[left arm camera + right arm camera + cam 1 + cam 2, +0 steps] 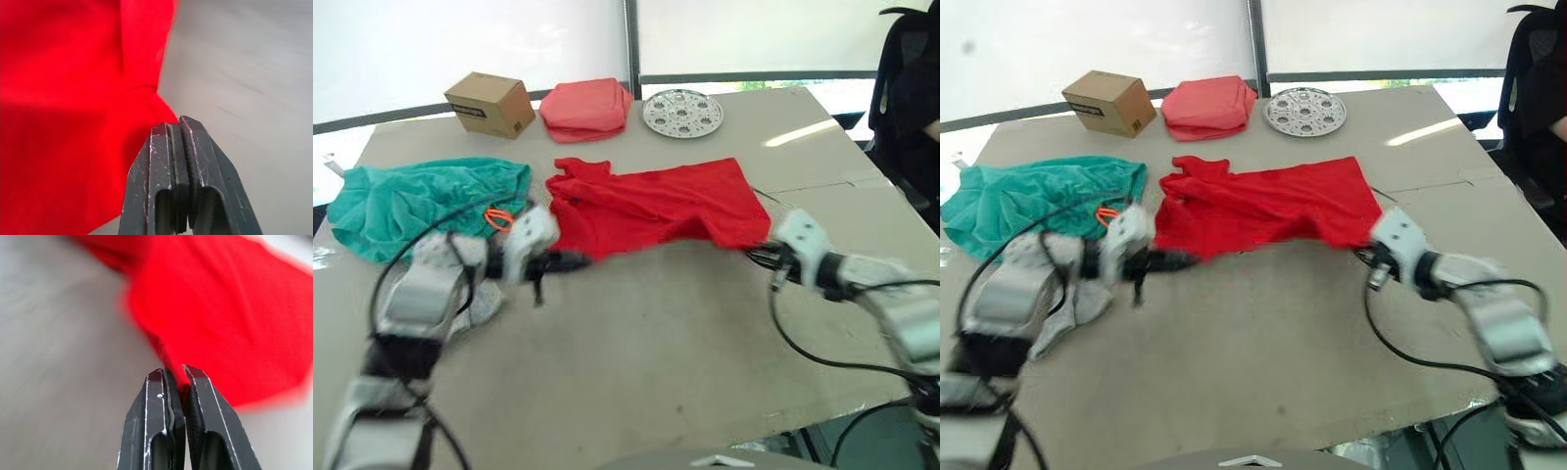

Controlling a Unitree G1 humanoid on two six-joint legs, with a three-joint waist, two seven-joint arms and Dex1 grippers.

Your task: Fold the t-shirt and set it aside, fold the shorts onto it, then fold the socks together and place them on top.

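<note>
Grippers clenched on the t-shirt (656, 206), left gripper (576, 260) and right gripper (756, 255) pinching its near corners, cloth spread mid-table beside the shorts (421, 204). Thin pinches; could slip under uneven pull and skew the fold.

cardboard box (490, 104) | salmon-pink cloth bundle (586, 108) | round metal tray (682, 113) | table (646, 343)
</note>
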